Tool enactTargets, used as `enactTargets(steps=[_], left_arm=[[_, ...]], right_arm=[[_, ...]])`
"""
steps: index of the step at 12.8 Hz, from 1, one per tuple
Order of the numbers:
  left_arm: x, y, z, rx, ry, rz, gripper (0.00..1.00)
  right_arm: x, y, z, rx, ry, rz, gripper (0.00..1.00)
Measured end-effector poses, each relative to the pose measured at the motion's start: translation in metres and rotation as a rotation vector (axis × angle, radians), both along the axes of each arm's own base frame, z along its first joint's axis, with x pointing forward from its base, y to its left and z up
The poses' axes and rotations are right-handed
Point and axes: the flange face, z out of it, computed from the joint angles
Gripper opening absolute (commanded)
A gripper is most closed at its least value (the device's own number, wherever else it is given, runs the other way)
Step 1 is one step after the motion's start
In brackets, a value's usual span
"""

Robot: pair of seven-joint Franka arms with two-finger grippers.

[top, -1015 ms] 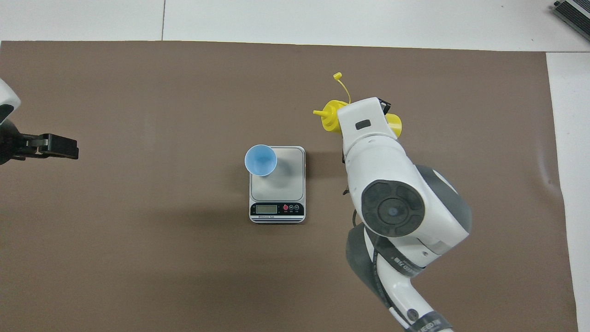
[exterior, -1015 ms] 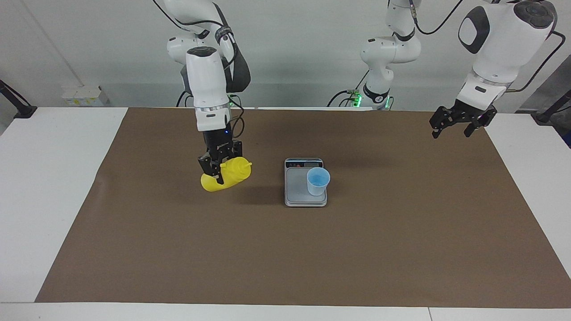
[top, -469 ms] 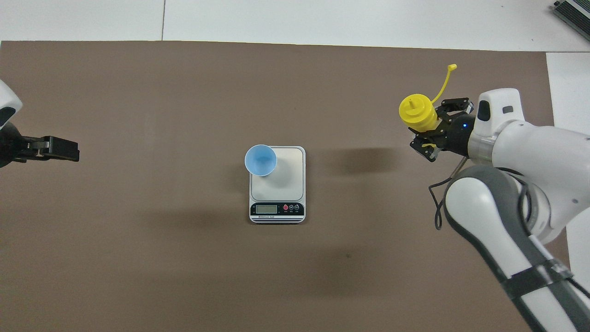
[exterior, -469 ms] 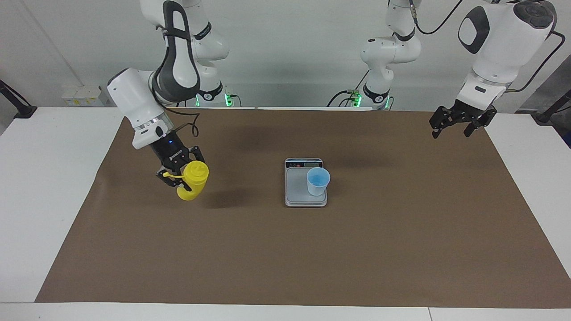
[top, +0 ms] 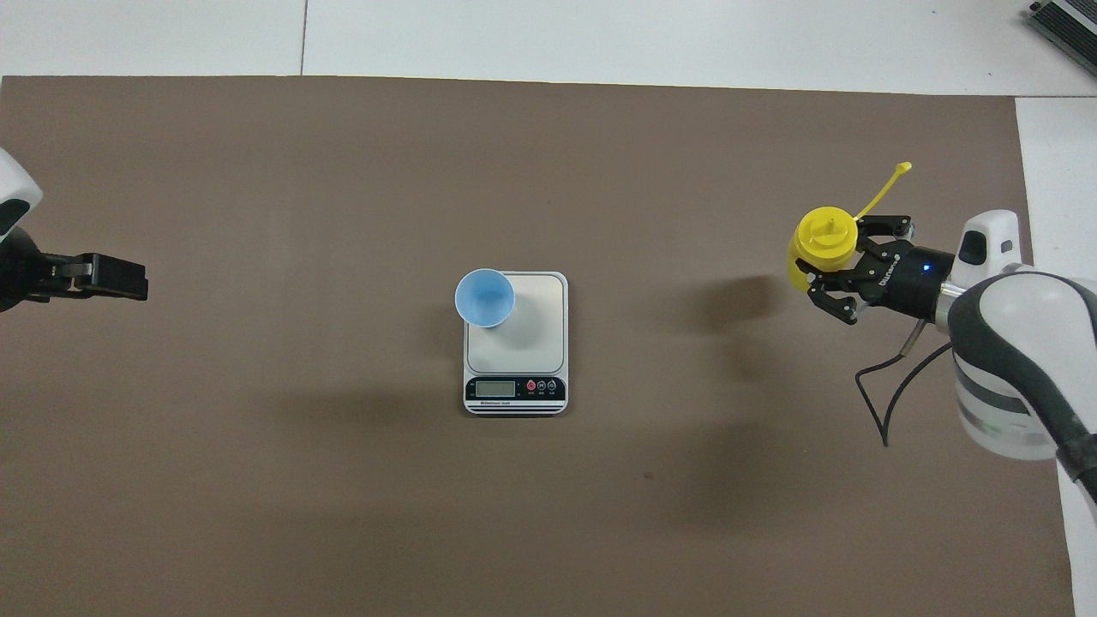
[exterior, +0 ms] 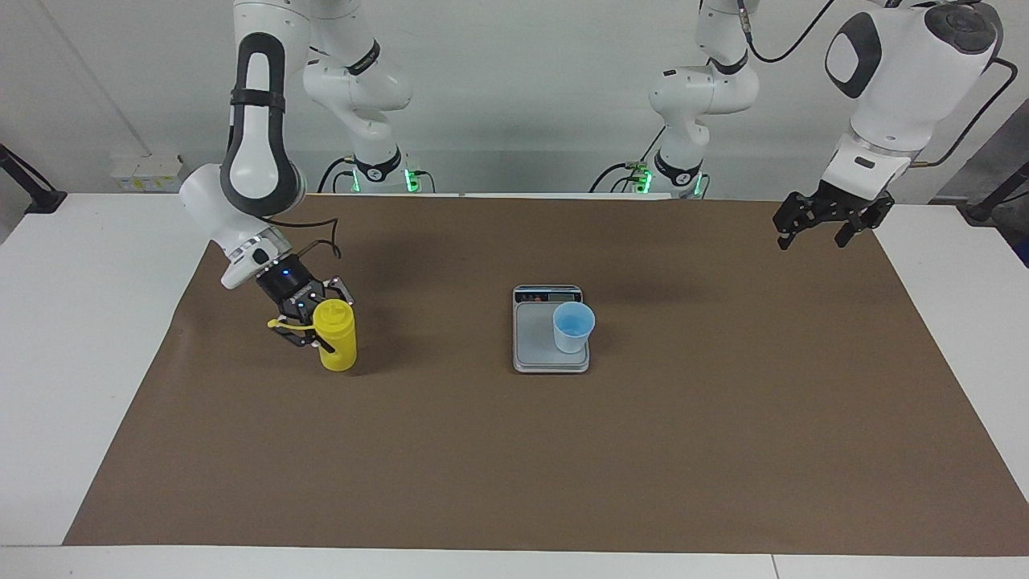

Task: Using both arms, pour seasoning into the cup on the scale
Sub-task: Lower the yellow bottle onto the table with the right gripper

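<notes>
The yellow seasoning bottle is held upright in the air over the brown mat, well away from the scale toward the right arm's end of the table. My right gripper is shut on its upper part from the side. In the overhead view the bottle sits between the right gripper's fingers, and its cap strap sticks out. The light-blue cup stands on the scale, at the plate's corner farther from the robots, toward the left arm's end. My left gripper waits open in the air over the mat's edge.
The brown mat covers most of the white table. The scale's display strip faces the robots. The left gripper shows at the frame's edge in the overhead view.
My right arm carried the bottle away from the scale toward its own end, turned it from tilted to upright and is lowering it toward the mat. The left arm has not moved.
</notes>
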Motion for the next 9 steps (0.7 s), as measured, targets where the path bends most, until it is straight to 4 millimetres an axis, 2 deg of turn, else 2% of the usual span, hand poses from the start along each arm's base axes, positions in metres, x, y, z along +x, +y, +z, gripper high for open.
enactTargets(steps=[3, 4, 5, 6, 7, 8, 9], left_arm=[[0.000, 0.000, 0.000, 0.000, 0.001, 0.000, 1.00], [0.000, 0.000, -0.001, 0.000, 0.001, 0.000, 1.00], [0.000, 0.000, -0.001, 0.000, 0.002, 0.000, 1.00], [0.000, 0.000, -0.001, 0.000, 0.002, 0.000, 1.00], [0.000, 0.000, -0.001, 0.000, 0.002, 0.000, 1.00], [0.000, 0.000, -0.001, 0.000, 0.002, 0.000, 1.00], [0.000, 0.000, -0.001, 0.000, 0.002, 0.000, 1.00]], right_arm=[[-0.008, -0.021, -0.008, 0.044, 0.019, -0.007, 0.19], [-0.010, -0.025, -0.010, 0.053, 0.024, -0.010, 0.28], [-0.011, -0.027, -0.012, 0.057, 0.027, -0.011, 0.45], [-0.012, -0.027, -0.012, 0.058, 0.028, -0.013, 0.54], [-0.012, -0.028, -0.013, 0.058, 0.030, -0.014, 0.69], [-0.013, -0.028, -0.013, 0.058, 0.031, -0.014, 0.93], [-0.013, -0.028, -0.013, 0.059, 0.031, -0.015, 1.00]])
